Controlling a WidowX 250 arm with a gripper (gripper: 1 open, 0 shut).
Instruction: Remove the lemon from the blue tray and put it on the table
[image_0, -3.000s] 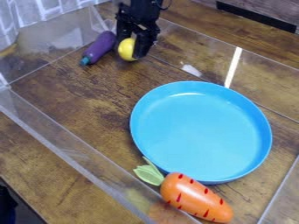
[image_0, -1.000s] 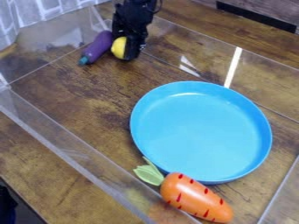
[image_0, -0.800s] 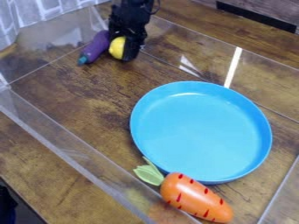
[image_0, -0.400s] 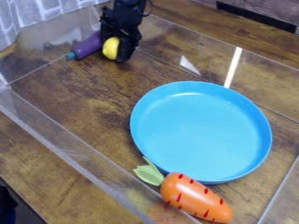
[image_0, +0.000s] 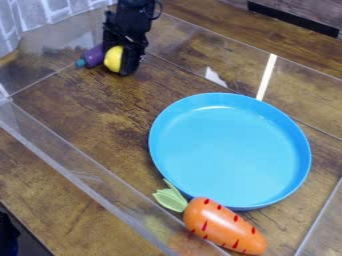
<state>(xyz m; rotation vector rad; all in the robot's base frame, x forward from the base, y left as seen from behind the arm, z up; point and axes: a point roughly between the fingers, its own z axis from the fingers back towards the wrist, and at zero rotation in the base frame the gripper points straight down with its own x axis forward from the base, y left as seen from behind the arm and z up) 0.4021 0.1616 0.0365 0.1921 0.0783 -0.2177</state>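
Camera view — jaws (image_0: 118, 60) clamped on the lemon (image_0: 115, 61) beside the eggplant (image_0: 94, 56) — blue tray (image_0: 230, 150) well apart

Arm above gripper (image_0: 123, 58) cut off at top edge, eggplant (image_0: 92, 56) partly hidden behind gripper, finger-to-lemon contact too small to tell.

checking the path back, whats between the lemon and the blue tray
Only bare table shows in the camera view between the lemon and the tray.
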